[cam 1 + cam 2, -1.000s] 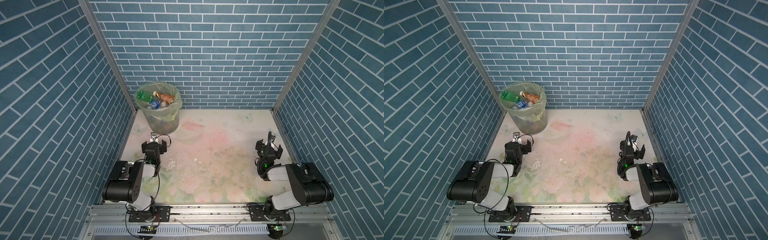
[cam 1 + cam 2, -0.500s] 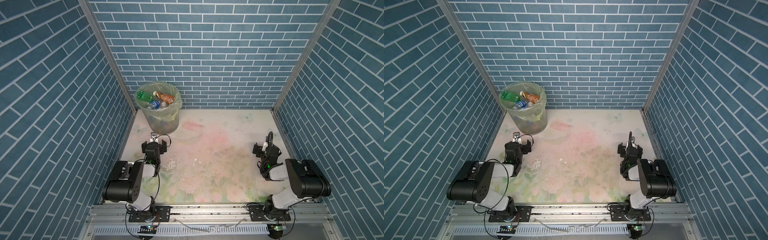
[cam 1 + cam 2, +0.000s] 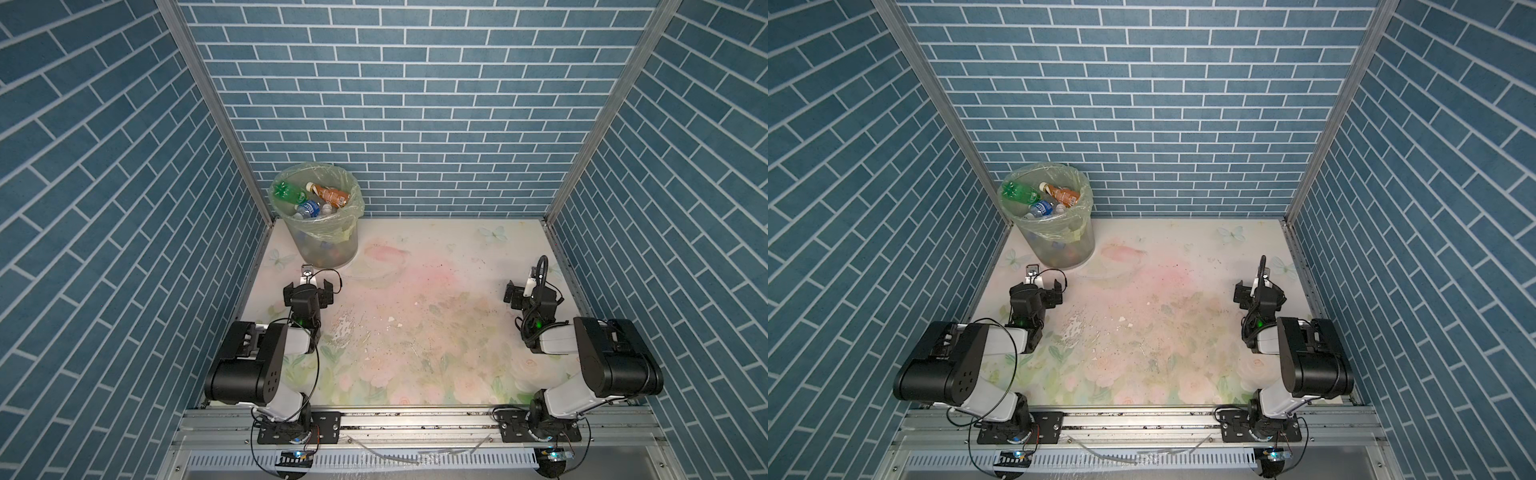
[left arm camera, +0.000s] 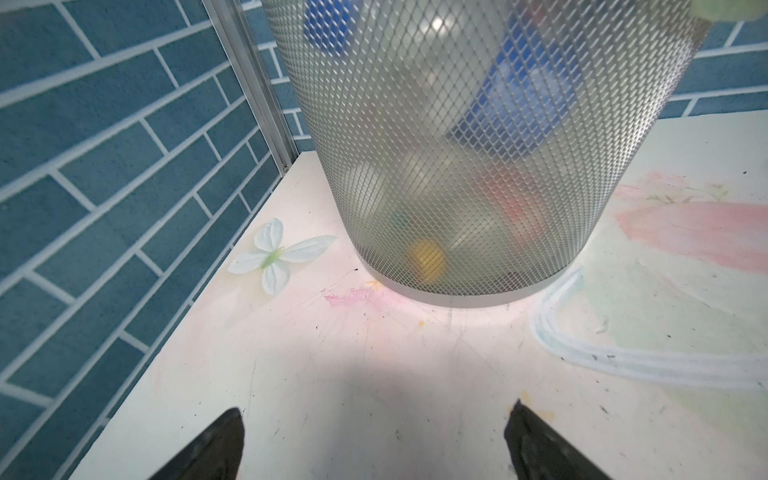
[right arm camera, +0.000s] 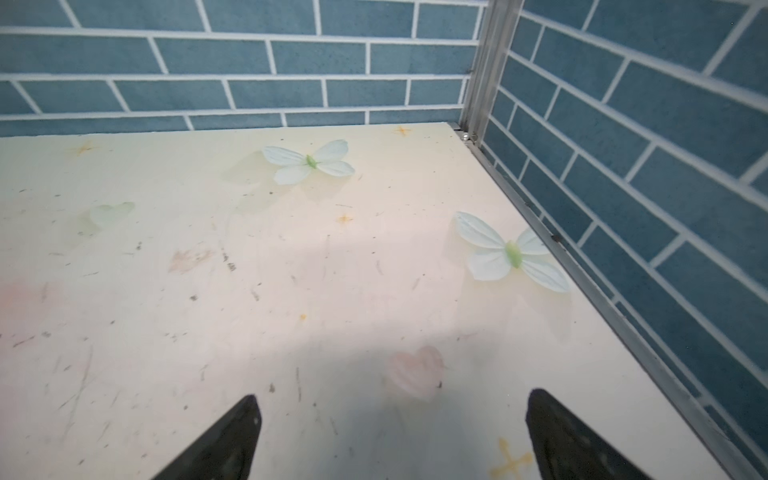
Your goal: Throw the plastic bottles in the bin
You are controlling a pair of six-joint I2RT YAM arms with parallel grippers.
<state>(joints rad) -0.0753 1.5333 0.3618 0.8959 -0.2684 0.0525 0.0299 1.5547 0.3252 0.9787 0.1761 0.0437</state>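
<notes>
Where the surface (image 3: 436, 340) meets its far left corner, the bin (image 3: 332, 249) stands upright, its mouth open to both top views. Inside, plastic bottles (image 3: 316, 199) lie on their sides atop the heap. A brown-labelled bottle (image 3: 330, 194) runs slantwise with its cap toward the back, a green bottle (image 3: 286, 192) turns its base toward the left wall, and a blue-labelled bottle (image 3: 308, 208) lies just in front of them. Only the left wrist view brings the bin (image 4: 457, 166) close: a mesh wall with blurred blue, red and yellow shapes lower down. The left gripper (image 4: 374, 415), near the bin's foot, is spread wide and holds nothing. The right gripper (image 5: 390, 403), likewise wide and empty, faces printed butterflies (image 5: 309, 162) near the far right corner.
</notes>
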